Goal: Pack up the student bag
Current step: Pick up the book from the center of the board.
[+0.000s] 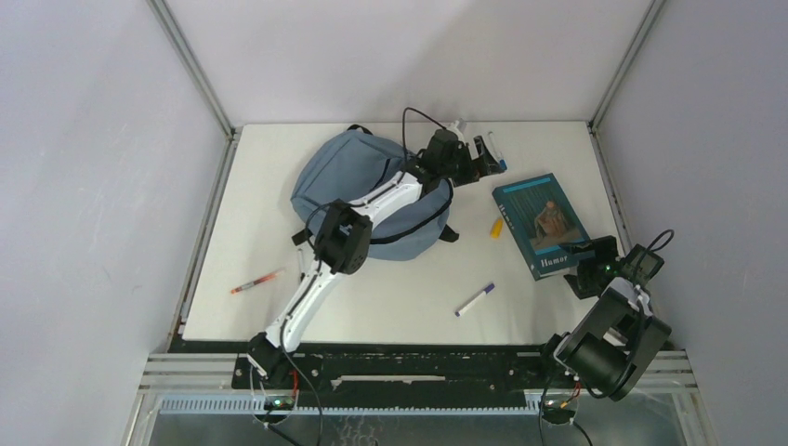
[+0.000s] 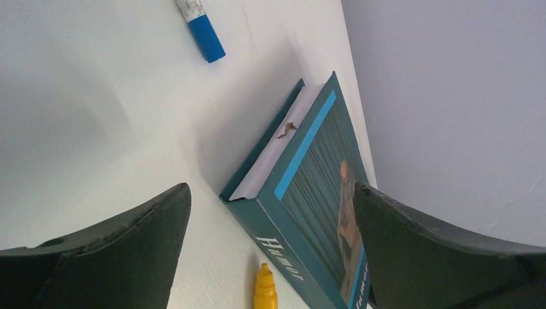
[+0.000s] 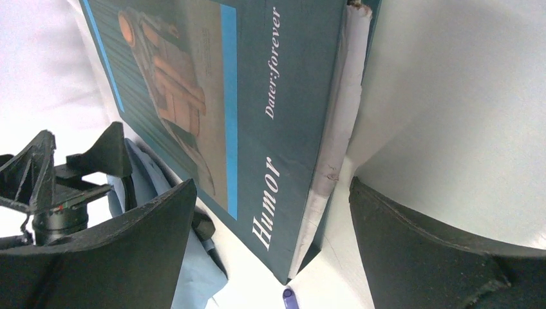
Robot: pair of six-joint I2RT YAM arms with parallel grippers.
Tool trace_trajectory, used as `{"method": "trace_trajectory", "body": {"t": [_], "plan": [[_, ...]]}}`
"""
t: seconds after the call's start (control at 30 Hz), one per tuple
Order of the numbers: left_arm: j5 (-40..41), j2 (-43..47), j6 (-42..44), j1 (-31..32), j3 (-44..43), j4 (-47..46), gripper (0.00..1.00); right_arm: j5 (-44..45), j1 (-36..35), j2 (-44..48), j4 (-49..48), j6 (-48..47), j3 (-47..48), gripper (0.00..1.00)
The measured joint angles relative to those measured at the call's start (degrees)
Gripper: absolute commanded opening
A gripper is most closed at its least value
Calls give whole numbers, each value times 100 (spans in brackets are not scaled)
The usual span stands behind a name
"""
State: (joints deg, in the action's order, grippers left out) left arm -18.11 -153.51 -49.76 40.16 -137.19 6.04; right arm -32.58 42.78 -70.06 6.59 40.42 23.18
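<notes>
Grey-blue bag [image 1: 342, 172], teal book [image 1: 544, 223] — blue stripe, wht table [image 1: 390, 279]

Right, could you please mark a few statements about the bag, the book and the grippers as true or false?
1. The teal book lies inside the student bag. False: it lies on the table, to the right of the bag.
2. The left gripper and the right gripper are both open and empty. True.
3. The left arm stretches across the top of the bag. True.
4. The red pen lies to the right of the book. False: it lies left of the bag.
</notes>
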Motion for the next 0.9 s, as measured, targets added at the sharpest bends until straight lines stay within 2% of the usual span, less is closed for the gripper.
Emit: {"method": "trace_trajectory", "body": {"t": [0.47,0.7,0.9], "plan": [[162,-404,-299,330,-245,-804,100,-188,96,33,225,-114,0,96],[-46,-404,-297,511,-245,-831,100,-195,96,28,269,-109,0,90],[-223,-404,-299,675,-245,-841,100,-212,96,-11,258,-101,0,81]]}}
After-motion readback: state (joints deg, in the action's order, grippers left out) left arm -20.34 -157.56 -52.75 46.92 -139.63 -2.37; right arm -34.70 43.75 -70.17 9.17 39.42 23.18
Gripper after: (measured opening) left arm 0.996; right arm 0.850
